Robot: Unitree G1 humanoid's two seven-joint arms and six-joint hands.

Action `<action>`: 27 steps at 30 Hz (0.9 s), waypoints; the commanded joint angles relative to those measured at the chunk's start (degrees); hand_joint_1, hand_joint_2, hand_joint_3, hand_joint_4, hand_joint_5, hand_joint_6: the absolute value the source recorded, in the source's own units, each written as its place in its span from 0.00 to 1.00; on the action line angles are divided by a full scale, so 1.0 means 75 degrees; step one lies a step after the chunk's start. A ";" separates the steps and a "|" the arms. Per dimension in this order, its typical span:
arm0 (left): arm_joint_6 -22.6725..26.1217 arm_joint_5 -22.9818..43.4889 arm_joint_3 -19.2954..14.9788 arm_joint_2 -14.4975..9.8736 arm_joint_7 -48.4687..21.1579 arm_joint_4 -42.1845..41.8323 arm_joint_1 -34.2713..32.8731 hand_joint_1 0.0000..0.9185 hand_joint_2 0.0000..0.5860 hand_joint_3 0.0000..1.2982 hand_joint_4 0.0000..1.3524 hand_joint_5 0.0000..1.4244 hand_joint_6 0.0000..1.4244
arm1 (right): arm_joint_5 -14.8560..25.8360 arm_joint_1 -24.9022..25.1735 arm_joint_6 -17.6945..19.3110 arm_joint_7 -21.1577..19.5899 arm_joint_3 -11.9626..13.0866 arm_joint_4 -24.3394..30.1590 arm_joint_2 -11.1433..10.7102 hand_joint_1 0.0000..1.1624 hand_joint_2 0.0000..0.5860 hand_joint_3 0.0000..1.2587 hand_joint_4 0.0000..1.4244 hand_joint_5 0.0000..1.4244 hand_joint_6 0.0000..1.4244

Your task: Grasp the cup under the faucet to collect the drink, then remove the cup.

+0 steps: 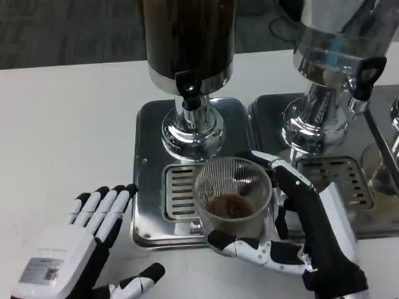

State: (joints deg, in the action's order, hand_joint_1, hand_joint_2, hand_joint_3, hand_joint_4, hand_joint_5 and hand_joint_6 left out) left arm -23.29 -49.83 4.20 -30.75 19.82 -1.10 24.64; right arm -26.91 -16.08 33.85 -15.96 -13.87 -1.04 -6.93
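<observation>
White table [68,118] fills most of the view, surface plain & matte w/ soft even light, no hard shadows. Beyond its far edge, top left, dark grey carpet floor [62,31] w/ faint streaky texture. Bright highlights on the metal at right suggest overhead lighting. Walls & windows can't be made out.

Second dispenser and the table around it

A second drink dispenser [333,56] with clear liquid and a black tap stands on its own steel drip tray [330,168], just beyond the fingertips on the right; the white table [68,118] stretches past the left fingers, grey floor [68,28] behind.
</observation>
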 commanded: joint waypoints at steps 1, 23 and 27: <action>0.0159 -0.0043 0.0098 0.0067 0.0117 -0.0090 0.0073 0.00 0.35 0.00 0.00 0.00 0.00 | 0.0249 0.0028 0.0208 -0.0062 0.0075 0.0114 0.0152 0.87 0.20 0.39 0.44 0.66 0.95; 0.0522 -0.0002 0.0278 0.0375 0.0165 -0.0299 0.0168 0.00 0.35 0.00 0.00 0.00 0.00 | 0.0334 0.0094 0.0153 0.0163 0.0142 0.0088 0.0181 0.87 0.20 0.39 0.44 0.66 0.95; 0.0546 -0.0010 0.0281 0.0403 0.0175 -0.0311 0.0171 0.00 0.35 0.00 0.00 0.00 0.00 | 0.0355 0.0139 0.0140 0.0192 0.0143 0.0058 0.0191 0.87 0.19 0.39 0.44 0.66 0.95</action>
State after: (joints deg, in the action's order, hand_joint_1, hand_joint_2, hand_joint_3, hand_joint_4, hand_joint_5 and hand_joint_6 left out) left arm -19.71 -50.05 5.84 -28.13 20.35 -2.83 25.43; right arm -25.50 -16.06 33.84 -14.34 -13.07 -1.37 -6.26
